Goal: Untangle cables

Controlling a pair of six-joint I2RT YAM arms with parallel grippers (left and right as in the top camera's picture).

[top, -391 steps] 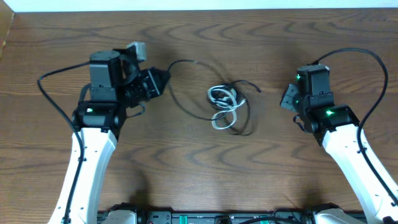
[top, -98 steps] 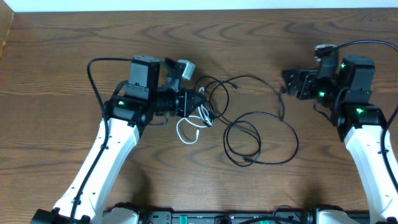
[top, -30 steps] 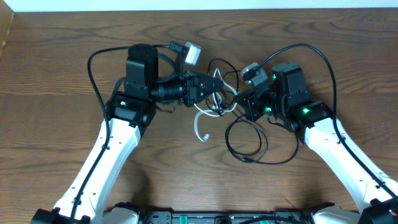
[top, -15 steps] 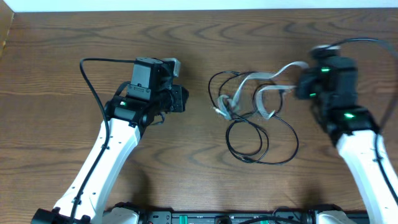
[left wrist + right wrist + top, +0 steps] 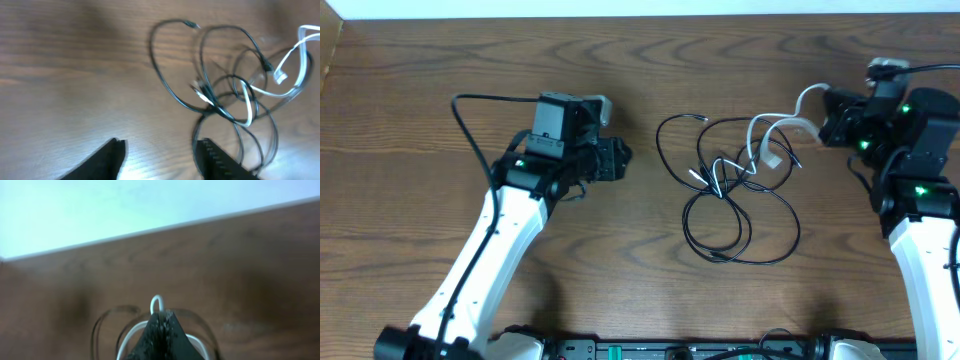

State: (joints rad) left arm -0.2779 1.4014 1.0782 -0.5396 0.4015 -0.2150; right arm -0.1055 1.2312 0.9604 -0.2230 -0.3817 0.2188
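Black cable [image 5: 159, 74] and white cable [image 5: 281, 77] in a tangle on wooden table [image 5: 60, 75], beyond parted tool [image 5: 160, 145].

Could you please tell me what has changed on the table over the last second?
The left end effector opened and drew back to the left, away from the tangle. The right end effector, shut on the white cable, pulled away to the right and far side, stretching that cable out with it. The black cable kept its large near loops in much the same place.

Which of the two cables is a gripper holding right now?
The white cable: the shut right gripper pinches it. The black cable lies loose on the table, ungripped.
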